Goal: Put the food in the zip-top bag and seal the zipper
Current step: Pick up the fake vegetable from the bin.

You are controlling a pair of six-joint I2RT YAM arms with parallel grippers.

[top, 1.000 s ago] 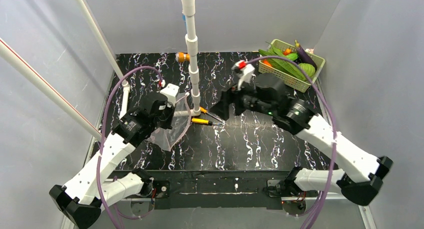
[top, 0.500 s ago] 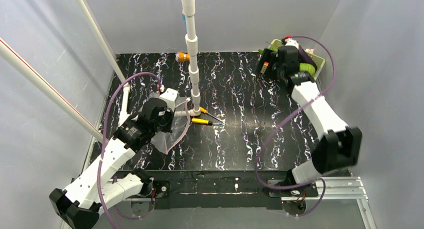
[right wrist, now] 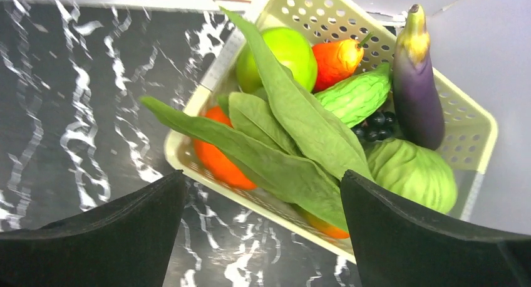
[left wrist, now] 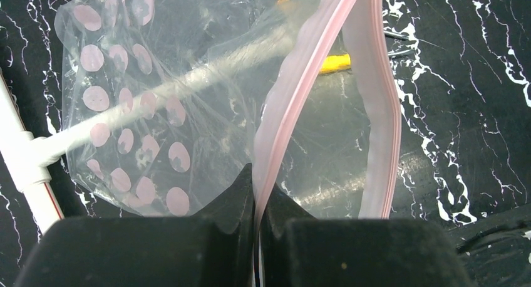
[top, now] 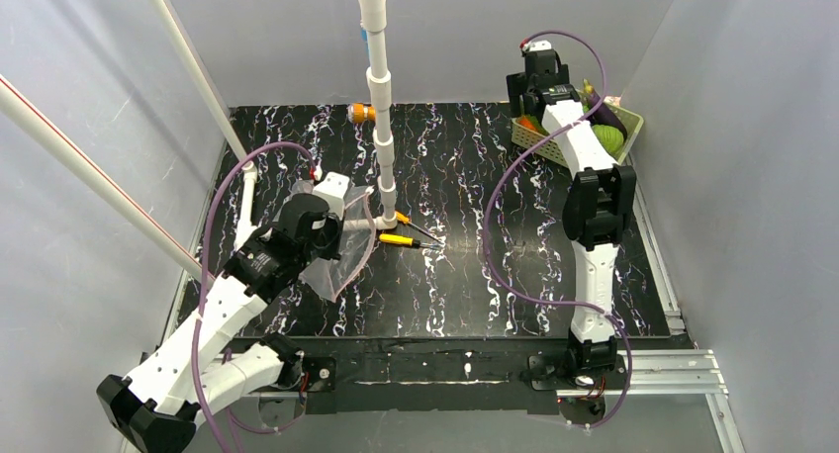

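Note:
My left gripper (left wrist: pixel 258 193) is shut on the pink zipper (left wrist: pixel 294 105) of the clear dotted zip-top bag (left wrist: pixel 131 105). The bag's mouth gapes, and its other lip (left wrist: pixel 383 111) hangs apart to the right. In the top view the bag (top: pixel 343 263) hangs below the left gripper (top: pixel 339 237). My right gripper (right wrist: pixel 263 174) is open and empty just above the near edge of the basket (right wrist: pixel 482 121). The basket holds the food: long green leaves (right wrist: pixel 294 130), orange balls (right wrist: pixel 216 158), a green round fruit (right wrist: pixel 285 49), a purple eggplant (right wrist: pixel 416 93) and a pale green cabbage (right wrist: pixel 413 174).
A yellow-handled screwdriver (top: pixel 401 240) lies mid-table beside the bag. A white pipe post (top: pixel 381 127) stands behind it. A small orange piece (top: pixel 362 112) lies at the back. Slanted white pipes (top: pixel 89 171) cross the left side. The basket (top: pixel 625 129) sits in the back right corner.

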